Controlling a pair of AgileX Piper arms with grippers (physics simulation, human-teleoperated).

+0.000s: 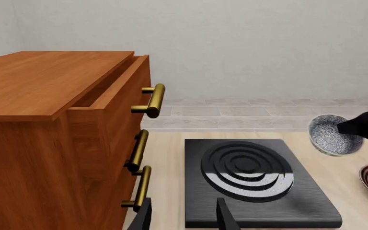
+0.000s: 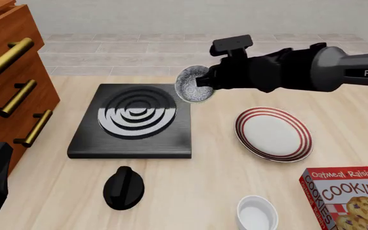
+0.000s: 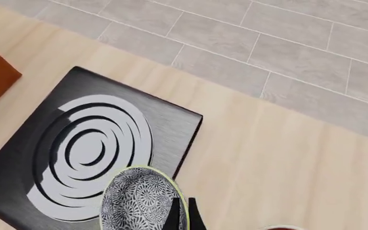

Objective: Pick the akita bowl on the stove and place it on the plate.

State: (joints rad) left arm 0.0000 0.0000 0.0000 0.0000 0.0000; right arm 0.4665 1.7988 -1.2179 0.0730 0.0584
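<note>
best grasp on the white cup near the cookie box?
Judgement: pinch the rim wall of the white cup from straight above, one finger inside. It stands upright, mouth open upward, with no handle showing; the cookie box sits close on its right.

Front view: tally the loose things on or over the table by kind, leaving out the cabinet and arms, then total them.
Bowl: 1
Stove: 1
Plate: 1
Knob: 1
Cup: 1
Cookie box: 1
Total: 6
</note>
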